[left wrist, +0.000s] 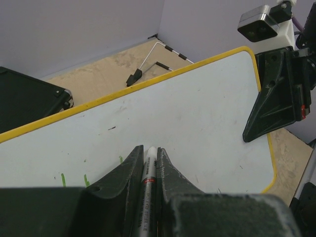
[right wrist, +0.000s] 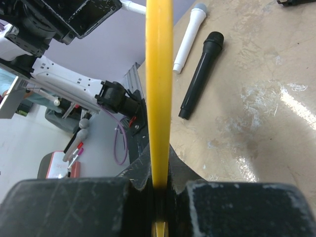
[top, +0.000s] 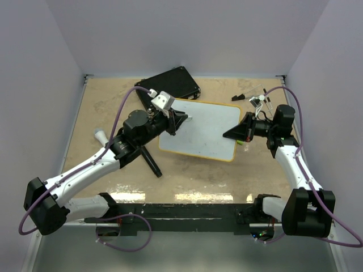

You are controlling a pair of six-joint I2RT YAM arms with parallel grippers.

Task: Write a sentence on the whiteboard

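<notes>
**Writing barely begun: board steadied, marker in hand, only a few green strokes down**

We found the board held up above the table [top: 113, 107] near its middle, just in front of the case [top: 173, 82] at the far edge. We could not tell whether the board was held flat or was tipped slightly.

The right gripper [right wrist: 159, 183] was clamped shut on the board's yellow right rim, which ran edge-on between its fingers, and it appeared to be steadying the board. The left gripper [left wrist: 149, 152] was over the board's far-left part, closed tight on a marker [left wrist: 149, 170] that pointed forward along the fingers. We could not establish whether the marker's pale end touched the surface.

A black microphone [top: 150, 160] and a white microphone [top: 101, 136] lay unused on the table by the left arm.

Of writing, we saw only a few short green marks [left wrist: 62, 178] near the left gripper. Almost all of the white face was bare, apart from faint specks. We judged that no legible word, let alone a sentence, had been formed. Both holds were in place, so the setup was done and nearly all the writing was left to do.
</notes>
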